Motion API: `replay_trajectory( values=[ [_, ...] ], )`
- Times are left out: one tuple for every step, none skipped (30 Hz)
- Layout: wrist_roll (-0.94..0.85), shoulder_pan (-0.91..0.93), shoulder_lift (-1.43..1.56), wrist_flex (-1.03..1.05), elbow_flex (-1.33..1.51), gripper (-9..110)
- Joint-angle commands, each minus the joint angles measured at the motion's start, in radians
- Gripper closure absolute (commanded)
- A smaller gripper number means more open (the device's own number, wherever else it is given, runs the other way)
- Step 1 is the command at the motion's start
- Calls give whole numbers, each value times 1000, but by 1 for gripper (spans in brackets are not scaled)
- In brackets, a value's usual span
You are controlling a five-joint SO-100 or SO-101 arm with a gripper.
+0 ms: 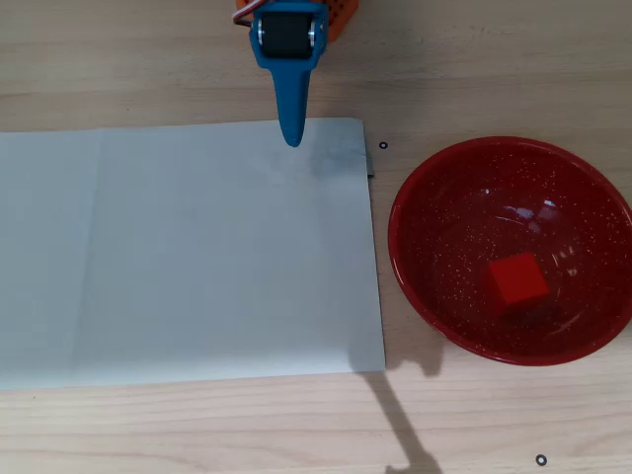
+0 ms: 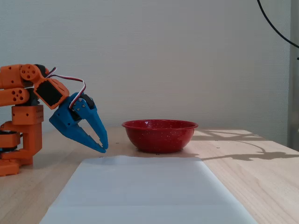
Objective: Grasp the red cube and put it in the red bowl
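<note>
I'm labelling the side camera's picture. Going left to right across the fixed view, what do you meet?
Orange arm base → blue gripper, tips together above the white sheet's far-left corner → red bowl. The sheet spans beneath, so it has no clear place.

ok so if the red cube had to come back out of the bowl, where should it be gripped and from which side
Probably from straight above, fingers closing on two opposite side faces of the red cube. It lies flat on the floor of the red bowl, and in the fixed view the bowl's wall hides it completely, so a sideways approach looks blocked. The end effector is off to the side.
</note>
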Motion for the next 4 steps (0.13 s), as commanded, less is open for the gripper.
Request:
replay_trajectory(
  values=[
    [-11, -9, 11, -5, 15, 101],
    [-11, -9, 11, -5, 15, 101],
    [-11, -9, 11, -5, 15, 101],
    [-11, -9, 11, -5, 15, 101]
  ],
)
